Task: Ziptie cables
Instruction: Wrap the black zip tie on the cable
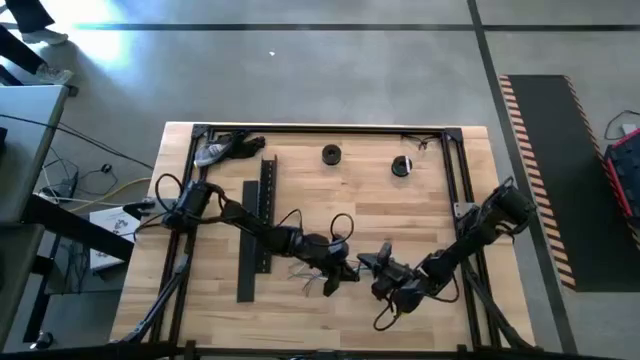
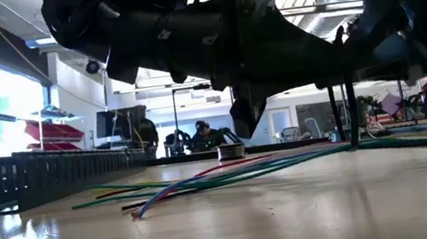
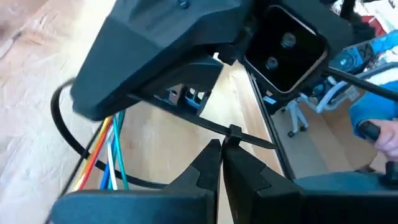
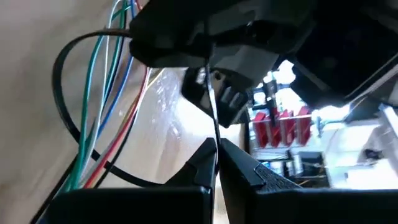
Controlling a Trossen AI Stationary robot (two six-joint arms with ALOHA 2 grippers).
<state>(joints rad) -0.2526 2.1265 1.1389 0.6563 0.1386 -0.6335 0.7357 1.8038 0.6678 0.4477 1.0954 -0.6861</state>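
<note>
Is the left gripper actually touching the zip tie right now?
Touching. The left wrist view shows the left gripper shut on the zip tie, its strap running out both sides of the fingertips.

Two claws (image 1: 352, 264) (image 1: 381, 262), one cables (image 2: 205, 178) bundle, one zip tie (image 3: 233, 132)

You won't find any readable text, label, brand or no. in these views. Nothing legible on the arms, the table (image 1: 420, 215) or the black channel (image 1: 256, 235). Red bins (image 4: 280, 132) and gear in the room behind show marks, but too blurred to read.
</note>
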